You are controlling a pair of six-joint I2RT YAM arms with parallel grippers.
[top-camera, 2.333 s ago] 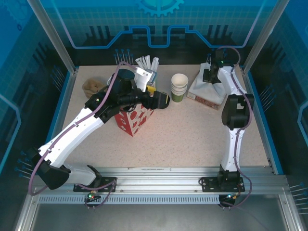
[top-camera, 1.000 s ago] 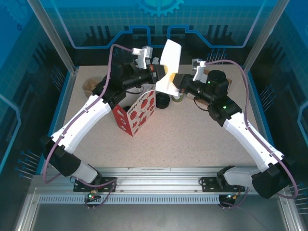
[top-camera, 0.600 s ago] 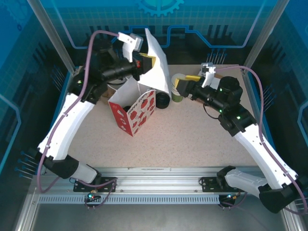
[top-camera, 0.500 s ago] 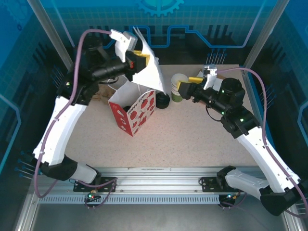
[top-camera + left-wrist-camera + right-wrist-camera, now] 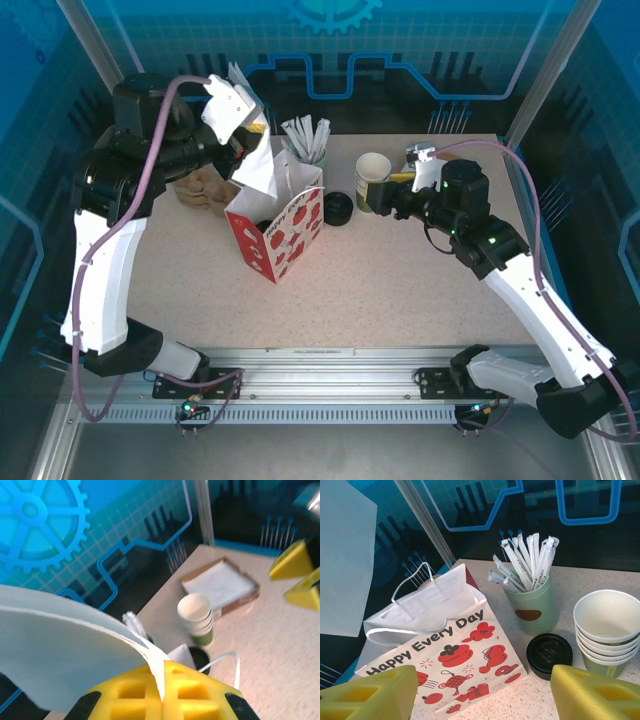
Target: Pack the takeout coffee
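A loose black lid lies on the counter [image 5: 400,290] outside the red-and-white paper bag [image 5: 455,655]. It sits just beside the bag's right side, between it and the stack of cups [image 5: 607,630], in front of the cup of sticks [image 5: 530,610]. The left gripper [image 5: 162,690] is raised above the bag's far side, clamped on the edge of a loose white sheet [image 5: 65,650] that hangs in the air above the bag. The right gripper [image 5: 481,695] hangs well above the counter facing the bag, fingers spread wide with nothing between them. The likely next step is for the left gripper to lower the sheet into the bag, and several things could spoil that. The counter beside the bag is crowded, so a gripper coming in may knock the stack of cups or the stick cup. The bag's mouth looks narrow from the right wrist view, with a white handle [image 5: 412,587] looped across it — a sheet brought down off-centre could snag there, crumple, or drag the light bag over. The left gripper's pinch on thin paper could also slip or tear, letting the sheet fall beside the bag.
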